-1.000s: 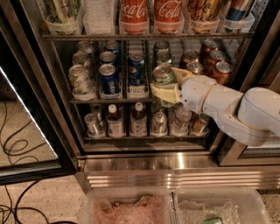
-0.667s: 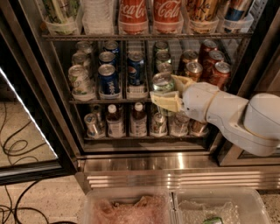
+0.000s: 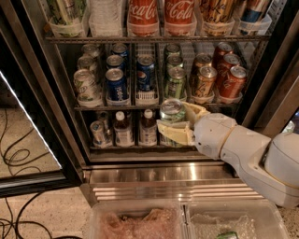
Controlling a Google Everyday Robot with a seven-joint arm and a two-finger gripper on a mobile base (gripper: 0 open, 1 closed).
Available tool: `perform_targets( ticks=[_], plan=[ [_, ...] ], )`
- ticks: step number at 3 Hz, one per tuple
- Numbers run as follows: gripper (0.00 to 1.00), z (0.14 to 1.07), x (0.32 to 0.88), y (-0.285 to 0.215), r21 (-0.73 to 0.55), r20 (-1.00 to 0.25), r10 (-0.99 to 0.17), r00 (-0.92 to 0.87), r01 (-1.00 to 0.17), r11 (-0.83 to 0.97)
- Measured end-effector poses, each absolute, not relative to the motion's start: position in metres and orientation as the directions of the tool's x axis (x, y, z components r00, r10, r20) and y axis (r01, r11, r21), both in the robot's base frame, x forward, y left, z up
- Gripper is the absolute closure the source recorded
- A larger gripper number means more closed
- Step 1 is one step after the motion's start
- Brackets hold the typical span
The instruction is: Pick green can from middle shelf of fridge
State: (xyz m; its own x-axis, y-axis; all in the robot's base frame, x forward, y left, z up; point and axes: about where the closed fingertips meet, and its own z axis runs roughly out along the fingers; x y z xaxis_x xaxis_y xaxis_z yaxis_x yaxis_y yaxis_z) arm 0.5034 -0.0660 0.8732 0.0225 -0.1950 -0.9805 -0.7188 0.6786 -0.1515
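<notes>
Camera view: the fridge (image 3: 48, 95) stands open, its steel base (image 3: 154, 175) at the bottom. The gripper (image 3: 173, 118) reaches in from the right on a white arm (image 3: 252, 151) and sits just in front of the fridge, a little below the front edge of the middle shelf (image 3: 126, 108). Its pale yellow fingers (image 3: 175, 133) are clenched around the green can (image 3: 172, 109), one finger on the near left side and the other behind it on the right. The can is upright, off the shelf, with its silver top showing, and it hides part of the lower row of small bottles (image 3: 124, 130).

On the middle shelf, from left to right, are pale cans (image 3: 85, 85), blue Pepsi cans (image 3: 116, 85), other green cans (image 3: 175, 83), and orange and red cans (image 3: 232, 80). Above them stand Coca-Cola cans (image 3: 142, 14). Nearest the camera lie two clear plastic bins (image 3: 187, 211), and cables (image 3: 14, 156) trail on the floor at the left.
</notes>
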Motion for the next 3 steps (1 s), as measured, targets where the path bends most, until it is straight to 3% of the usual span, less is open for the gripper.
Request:
perform_targets(
  ticks=[2,3],
  plan=[
    [1.0,0.837,0.465,-0.049,-0.226,-0.971,-0.206,0.119,-0.729,0.646],
    [1.0,0.82,0.441,-0.034,-0.329,-0.942,-0.27,0.201,-0.72,0.612]
  ],
)
